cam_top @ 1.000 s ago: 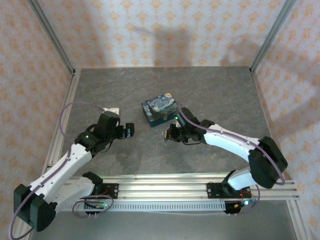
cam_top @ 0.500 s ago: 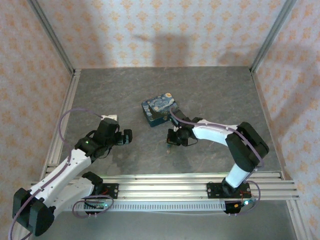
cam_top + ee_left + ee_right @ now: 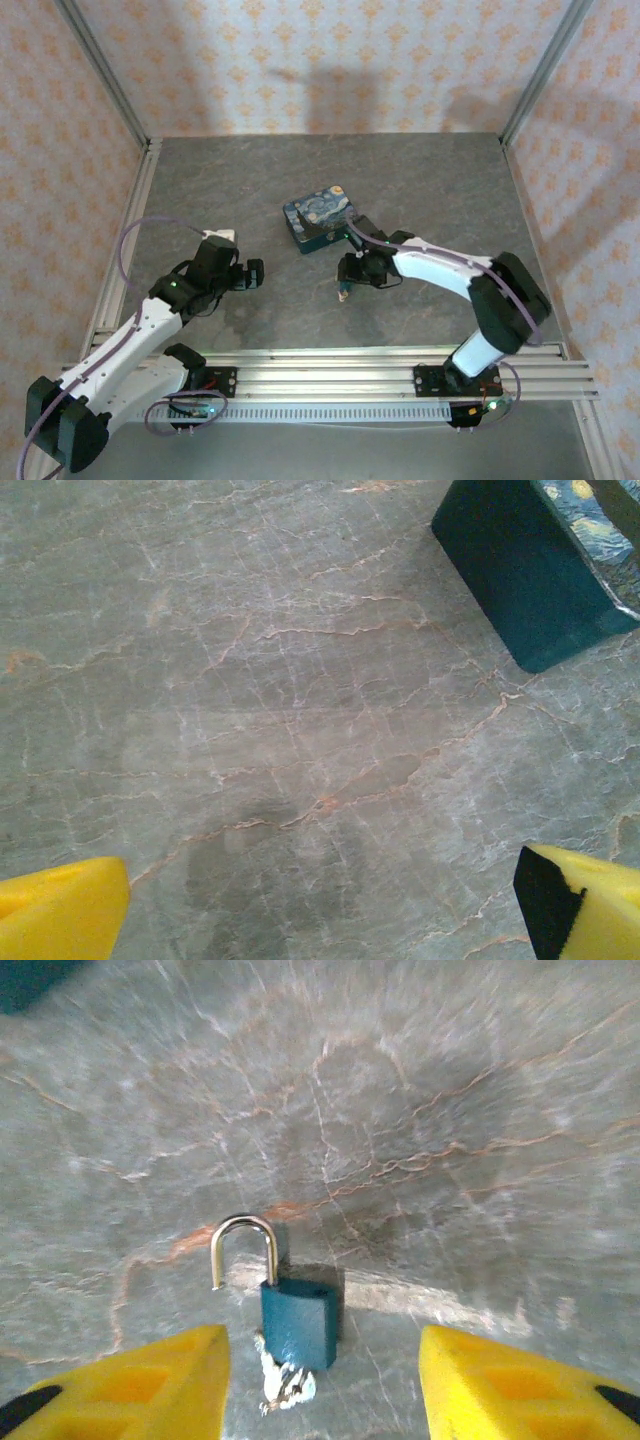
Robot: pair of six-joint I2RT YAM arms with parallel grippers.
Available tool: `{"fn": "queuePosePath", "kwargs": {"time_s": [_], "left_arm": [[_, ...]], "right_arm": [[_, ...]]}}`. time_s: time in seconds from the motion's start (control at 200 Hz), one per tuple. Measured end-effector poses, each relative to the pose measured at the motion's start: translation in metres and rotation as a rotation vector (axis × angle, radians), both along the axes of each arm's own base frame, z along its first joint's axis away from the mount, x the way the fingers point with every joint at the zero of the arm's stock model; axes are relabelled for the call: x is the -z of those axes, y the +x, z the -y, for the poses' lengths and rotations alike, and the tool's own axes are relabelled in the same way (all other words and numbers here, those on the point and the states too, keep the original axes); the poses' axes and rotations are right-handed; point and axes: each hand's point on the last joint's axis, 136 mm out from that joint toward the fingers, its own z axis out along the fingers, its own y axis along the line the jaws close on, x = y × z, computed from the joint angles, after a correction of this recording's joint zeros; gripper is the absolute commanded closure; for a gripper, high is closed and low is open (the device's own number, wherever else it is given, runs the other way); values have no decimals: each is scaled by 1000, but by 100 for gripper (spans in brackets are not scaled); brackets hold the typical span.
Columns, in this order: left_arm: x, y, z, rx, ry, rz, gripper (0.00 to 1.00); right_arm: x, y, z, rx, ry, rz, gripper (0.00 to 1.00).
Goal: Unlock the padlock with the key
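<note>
Right fingers (image 3: 130, 1380) have parted, freeing padlock (image 3: 298, 1322), shackle open in wrist view; left fingers (image 3: 60, 910) gape empty.

Teal padlock (image 3: 298, 1322), silver shackle (image 3: 244, 1219); blue box (image 3: 320, 218) with yellow swirls; grey veined table (image 3: 250, 730)

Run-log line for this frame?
left tool: open over table | right tool: open over padlock | padlock: on table, shackle open, key at its base

Padlock (image 3: 298, 1322) on table (image 3: 440, 190), before box (image 3: 320, 218)
</note>
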Motion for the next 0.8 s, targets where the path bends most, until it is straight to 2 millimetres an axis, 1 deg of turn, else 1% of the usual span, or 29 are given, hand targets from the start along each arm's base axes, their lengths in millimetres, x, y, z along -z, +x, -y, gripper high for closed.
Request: {"fn": "queuePosePath", "kwargs": {"time_s": [0.02, 0.075, 0.16, 0.22, 0.3, 0.365, 0.4, 0.43, 0.465, 0.5, 0.55, 0.606, 0.681, 0.736, 0.801], "left_arm": [[-2, 0, -1, 0, 6, 2, 0], [-11, 4, -6, -8, 27, 18, 0], [-34, 14, -15, -36, 59, 75, 0], [-53, 23, -24, -67, 90, 133, 0], [-73, 33, -38, -109, 138, 216, 0], [-86, 42, -49, -139, 184, 290, 0], [-90, 47, -54, -149, 204, 325, 0], [-92, 51, -59, -161, 219, 351, 0], [-92, 55, -65, -176, 235, 371, 0], [-87, 60, -72, -193, 245, 379, 0], [-78, 66, -82, -219, 255, 377, 0], [-61, 74, -92, -239, 252, 365, 0], [-31, 81, -101, -243, 251, 343, 0], [-6, 81, -101, -232, 242, 322, 0], [15, 80, -98, -213, 234, 310, 0]], "right_arm": [[-7, 2, 2, 7, 3, 18, 37], [-29, 8, 8, 17, 3, 86, 19], [-74, 22, 24, 55, 7, 233, 0], [-105, 30, 41, 90, -2, 346, 1], [-143, 38, 73, 155, -45, 507, 1], [-166, 44, 102, 216, -97, 625, 1], [-171, 47, 119, 249, -134, 678, 1], [-171, 49, 132, 279, -167, 710, 1], [-167, 51, 149, 311, -215, 734, 1], [-157, 54, 166, 341, -271, 751, 1], [-139, 57, 185, 368, -340, 759, 1], [-109, 58, 205, 382, -427, 754, 1], [-70, 51, 226, 397, -503, 720, 0], [-53, 49, 241, 436, -534, 715, 1], [-42, 50, 256, 485, -552, 737, 1]]}}
